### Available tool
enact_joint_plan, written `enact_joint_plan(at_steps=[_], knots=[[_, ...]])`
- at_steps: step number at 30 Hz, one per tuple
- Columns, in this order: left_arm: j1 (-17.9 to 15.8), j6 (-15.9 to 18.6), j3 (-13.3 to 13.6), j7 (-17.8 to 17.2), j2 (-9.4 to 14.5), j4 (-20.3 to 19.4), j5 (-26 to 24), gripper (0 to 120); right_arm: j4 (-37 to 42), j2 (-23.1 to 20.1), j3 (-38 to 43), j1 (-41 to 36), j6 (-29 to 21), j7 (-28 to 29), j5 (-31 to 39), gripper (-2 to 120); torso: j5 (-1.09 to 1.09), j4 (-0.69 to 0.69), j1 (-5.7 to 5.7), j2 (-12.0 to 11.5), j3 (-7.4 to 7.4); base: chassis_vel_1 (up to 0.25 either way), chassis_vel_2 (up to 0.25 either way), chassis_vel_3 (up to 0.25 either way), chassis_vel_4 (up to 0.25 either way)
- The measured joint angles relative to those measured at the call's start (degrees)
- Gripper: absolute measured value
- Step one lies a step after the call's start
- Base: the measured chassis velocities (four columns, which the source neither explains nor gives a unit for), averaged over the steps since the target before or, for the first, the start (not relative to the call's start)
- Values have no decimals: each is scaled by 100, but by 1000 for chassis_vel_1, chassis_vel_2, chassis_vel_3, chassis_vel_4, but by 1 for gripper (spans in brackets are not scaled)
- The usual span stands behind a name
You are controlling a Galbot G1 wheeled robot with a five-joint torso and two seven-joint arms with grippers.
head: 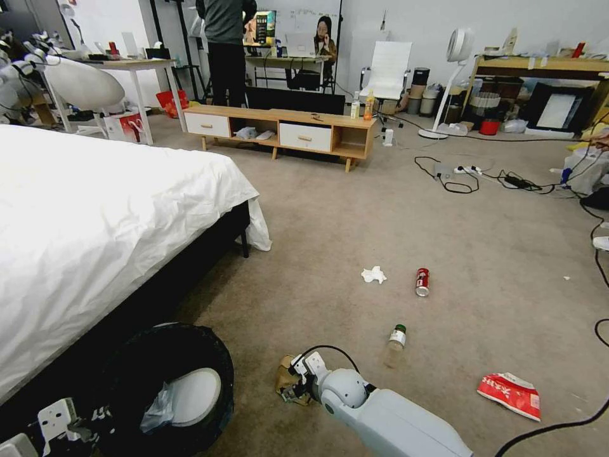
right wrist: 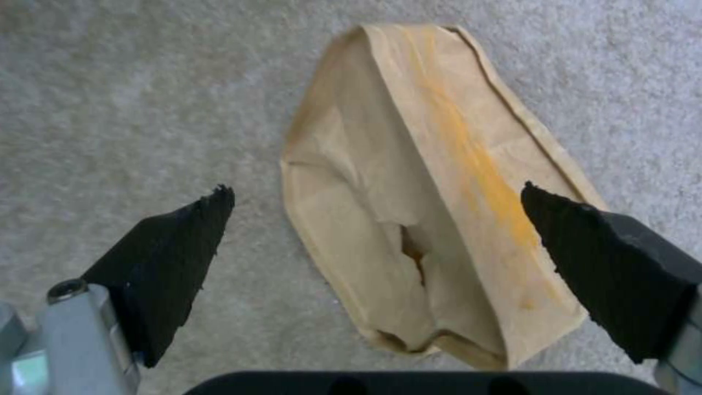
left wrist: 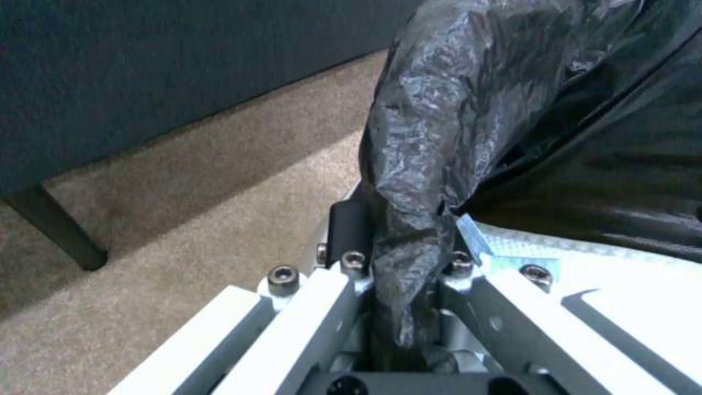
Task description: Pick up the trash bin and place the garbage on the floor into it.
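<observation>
Low at seven o'clock, the left gripper pinches the crinkled black bag rim of the round white trash bin. At six o'clock the right gripper hangs wide open, jaws straddling the flat brown paper bag on the beige carpet floor. Farther off towards twelve lie the clear green-capped bottle, red soda can and crumpled white tissue.

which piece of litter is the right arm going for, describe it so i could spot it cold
Start at the white bed and move to the bare carpet just past its foot corner, beside the trash bin. There the right gripper hovers with open fingers either side of a flattened brown paper piece. It is the only tan litter, streaked yellow and torn, unlike the red can or white tissue.
</observation>
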Motion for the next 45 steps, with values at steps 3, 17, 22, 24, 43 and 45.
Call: enact_joint_plan(at_steps=[3,17,22,24,43,45], knots=[[2,0,11,1,-3,5,2,2,-109,21,12,2,52,-31,-54,100,0,0,0,0,0,0,0,0,0],[63,0,19,20,-39,11,37,2,-684,189,62,20,436,-188,-325,98,0,0,0,0,0,0,0,0,0],[72,0,11,26,-51,16,51,2,-882,284,41,52,603,-220,-367,82,0,0,0,0,0,0,0,0,0],[72,0,9,26,-53,19,54,2,-931,305,40,54,634,-222,-379,78,0,0,0,0,0,0,0,0,0],[127,0,56,53,-100,29,122,2,-1055,300,101,-50,779,-271,-483,9,0,0,0,0,0,0,0,0,0],[129,0,56,55,-100,28,125,2,-1030,286,102,-60,789,-271,-483,2,0,0,0,0,0,0,0,0,0]])
